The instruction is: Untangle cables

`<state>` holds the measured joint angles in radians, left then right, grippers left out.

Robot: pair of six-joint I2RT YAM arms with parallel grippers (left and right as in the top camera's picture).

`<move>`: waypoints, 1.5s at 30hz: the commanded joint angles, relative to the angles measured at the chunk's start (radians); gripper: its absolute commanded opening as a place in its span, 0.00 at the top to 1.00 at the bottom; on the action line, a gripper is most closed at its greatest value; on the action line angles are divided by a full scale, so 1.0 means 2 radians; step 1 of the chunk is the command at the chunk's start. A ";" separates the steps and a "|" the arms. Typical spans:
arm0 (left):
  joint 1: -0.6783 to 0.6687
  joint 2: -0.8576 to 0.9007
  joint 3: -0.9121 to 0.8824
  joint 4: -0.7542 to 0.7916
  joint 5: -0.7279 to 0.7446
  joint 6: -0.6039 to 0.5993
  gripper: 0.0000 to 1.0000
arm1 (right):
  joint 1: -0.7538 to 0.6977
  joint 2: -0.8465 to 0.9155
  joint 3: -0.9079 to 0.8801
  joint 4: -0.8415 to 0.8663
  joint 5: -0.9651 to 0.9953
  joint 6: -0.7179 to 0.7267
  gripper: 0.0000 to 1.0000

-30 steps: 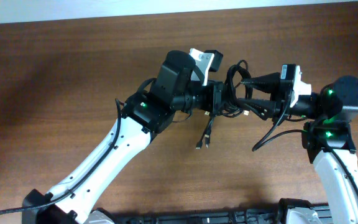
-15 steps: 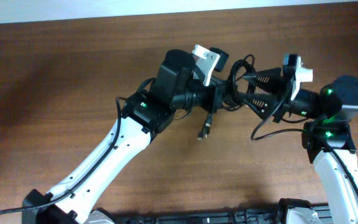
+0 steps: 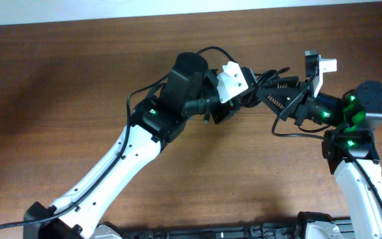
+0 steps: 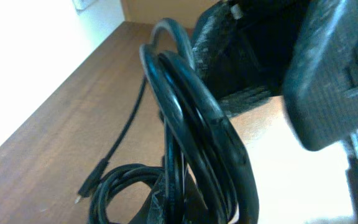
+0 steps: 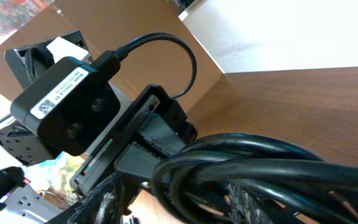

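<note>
The cables [image 3: 265, 78] are a bunch of thin black loops held up between my two grippers above the table's middle. My left gripper [image 3: 247, 93] is shut on them. In the left wrist view the loops [image 4: 191, 112] run up out of its jaws, and one plug end [image 4: 92, 183] hangs above the wood. My right gripper [image 3: 272, 94] meets the bunch from the right with its jaws apart. In the right wrist view the loops [image 5: 260, 162] cross its fingers [image 5: 104, 196], with a bare gap beside the left one.
The brown wooden table [image 3: 78, 79] spreads all round, and a pale wall [image 3: 178, 6] borders its far edge. The left wrist's camera block [image 5: 61, 106] and its own curved cable [image 3: 207, 52] sit close to the bunch. A black strand [image 3: 290, 129] trails beneath the right wrist.
My left gripper has rolled with the cables. The plugs that dangled below it now show less. My right gripper's fingers opened wider, then narrowed.
</note>
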<state>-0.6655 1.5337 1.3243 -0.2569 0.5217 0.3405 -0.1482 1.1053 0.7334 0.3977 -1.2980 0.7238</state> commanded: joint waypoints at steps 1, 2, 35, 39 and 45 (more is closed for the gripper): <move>-0.001 0.001 0.005 0.011 -0.048 0.026 1.00 | 0.002 -0.002 0.004 0.005 -0.028 0.009 0.50; -0.001 0.001 0.005 0.017 -0.048 0.026 1.00 | 0.002 -0.002 0.004 0.006 -0.032 0.009 0.53; -0.006 -0.018 0.005 0.018 -0.056 0.006 1.00 | 0.043 -0.001 0.004 0.050 0.027 -0.016 0.48; -0.006 -0.030 0.005 0.020 -0.007 0.006 1.00 | 0.043 -0.001 0.004 0.050 0.033 -0.018 0.48; -0.006 -0.031 0.005 0.020 -0.019 0.006 1.00 | 0.043 -0.001 0.004 0.050 0.034 -0.019 0.48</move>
<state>-0.6701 1.5307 1.3243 -0.2276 0.4374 0.3550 -0.0643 1.1034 0.7330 0.4988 -1.2797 0.7010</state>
